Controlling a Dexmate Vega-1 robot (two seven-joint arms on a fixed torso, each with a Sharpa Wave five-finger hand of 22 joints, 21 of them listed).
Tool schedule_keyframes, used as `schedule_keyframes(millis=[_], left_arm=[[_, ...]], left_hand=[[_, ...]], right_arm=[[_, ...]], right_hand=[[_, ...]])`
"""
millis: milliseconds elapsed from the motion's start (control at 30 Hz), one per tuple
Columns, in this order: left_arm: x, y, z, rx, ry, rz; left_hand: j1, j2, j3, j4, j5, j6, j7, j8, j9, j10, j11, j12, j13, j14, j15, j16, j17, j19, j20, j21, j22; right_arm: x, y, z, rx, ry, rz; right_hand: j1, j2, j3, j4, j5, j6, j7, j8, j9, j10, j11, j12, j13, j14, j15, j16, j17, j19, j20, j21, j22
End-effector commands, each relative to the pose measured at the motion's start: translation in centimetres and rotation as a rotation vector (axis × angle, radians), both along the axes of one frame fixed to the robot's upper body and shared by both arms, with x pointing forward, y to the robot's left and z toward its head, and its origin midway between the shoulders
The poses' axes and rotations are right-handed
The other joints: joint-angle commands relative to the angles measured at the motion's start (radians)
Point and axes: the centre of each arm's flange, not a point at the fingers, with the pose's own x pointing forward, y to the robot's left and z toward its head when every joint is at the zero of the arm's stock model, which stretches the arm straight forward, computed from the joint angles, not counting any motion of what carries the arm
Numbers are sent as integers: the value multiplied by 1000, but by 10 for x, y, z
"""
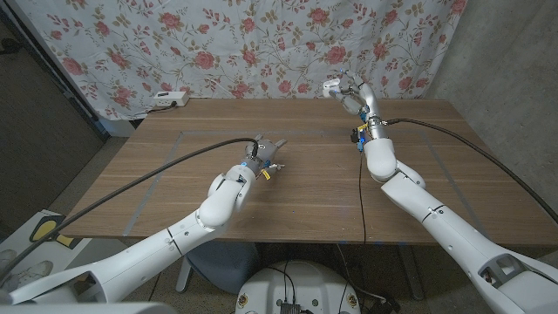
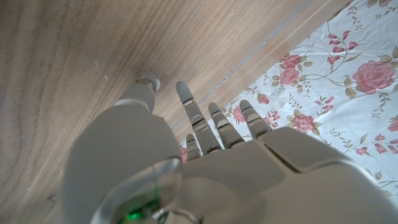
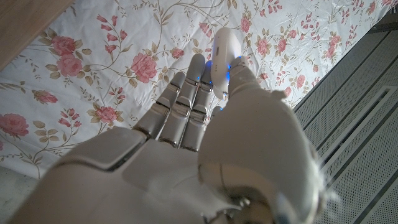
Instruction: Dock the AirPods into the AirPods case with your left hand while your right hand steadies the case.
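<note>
The head view looks down from above the near edge of the table (image 1: 305,183), facing the floral curtain (image 1: 261,44) behind its far edge; both arms enter from the bottom corners.

The left wrist view sits close behind the left hand (image 2: 205,155), looking along its palm at the table (image 2: 93,68) from very near, with the curtain (image 2: 348,81) beyond the table's far edge.

The right wrist view sits just behind the right hand (image 3: 205,143), raised above the table and facing the curtain (image 3: 106,68), with a sliver of table (image 3: 25,18) at one corner.

All three views share the curtain and the table's far edge.
</note>
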Motion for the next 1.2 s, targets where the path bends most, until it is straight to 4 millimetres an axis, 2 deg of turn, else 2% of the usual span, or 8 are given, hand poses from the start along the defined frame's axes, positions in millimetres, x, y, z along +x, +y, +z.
schedule_keyframes(millis=[33, 1200], left_arm=[[3, -3, -1, 3, 12, -15], [7, -7, -8, 4, 37, -29]], left_hand=[[10, 1, -4, -1, 3, 11, 1, 2, 3, -2, 3, 6, 3, 11, -9, 2, 1, 10, 2, 6, 0], [29, 20, -12, 1, 9, 39, 0, 4, 3, 5, 3, 26, 16, 20, -14, 6, 6, 15, 0, 5, 0]], right_arm=[[0, 0, 1, 6, 0, 1], [-1, 1, 1, -1, 2, 4]], right_hand=[[3, 14, 0, -1, 5, 11, -1, 5, 3, 132, -128, 12, 16, 13, -153, 0, 2, -4, 2, 2, 1], [2, 13, -1, -1, 6, 20, -5, 6, 3, 132, -128, 13, 16, 15, -153, -4, 5, -4, 3, 2, 1]])
